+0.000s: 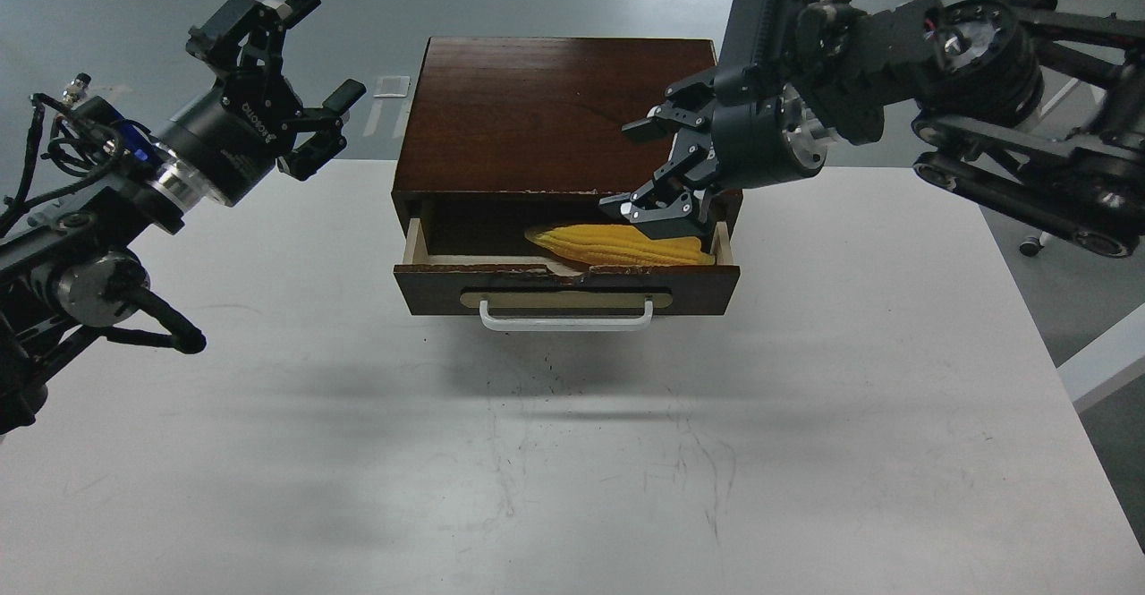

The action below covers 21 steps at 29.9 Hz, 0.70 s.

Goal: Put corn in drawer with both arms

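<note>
Tabletop (572,452), white and scuffed, fills the foreground, and on it stands a dark brown box (546,112) whose drawer (565,291) is pulled out, white handle (565,319) facing me. Inside the drawer's right half lies the corn (617,246), tip pointing left, with the right gripper (660,165) spread just above its thick end, not gripping it. Left of the box, well apart, the left gripper (300,85) hangs in the air with fingers splayed, holding nothing.
</note>
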Tool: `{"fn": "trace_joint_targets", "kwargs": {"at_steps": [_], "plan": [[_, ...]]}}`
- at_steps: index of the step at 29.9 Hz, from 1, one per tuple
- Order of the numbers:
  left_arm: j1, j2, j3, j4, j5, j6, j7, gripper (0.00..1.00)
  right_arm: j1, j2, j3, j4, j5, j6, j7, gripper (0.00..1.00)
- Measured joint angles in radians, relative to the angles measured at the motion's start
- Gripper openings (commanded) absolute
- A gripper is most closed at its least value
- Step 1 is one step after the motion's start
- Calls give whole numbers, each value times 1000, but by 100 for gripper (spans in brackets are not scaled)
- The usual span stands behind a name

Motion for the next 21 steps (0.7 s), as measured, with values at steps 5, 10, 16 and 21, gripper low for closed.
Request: {"fn": "trace_joint_targets", "kwargs": {"at_steps": [5,10,16,21], "plan": [[3,1,0,0,0,0,0,99,-4,-29,15,-142,375,0,0,100],[3,-4,0,0,0,0,0,99,-53,-37,12,-289,843,-6,0,100],[5,-7,0,0,0,0,0,99,-148,-37,25,-415,1219,-18,0,100],[6,-11,0,0,0,0,0,99,-246,-16,74,-487,1441,-21,0,100]]}}
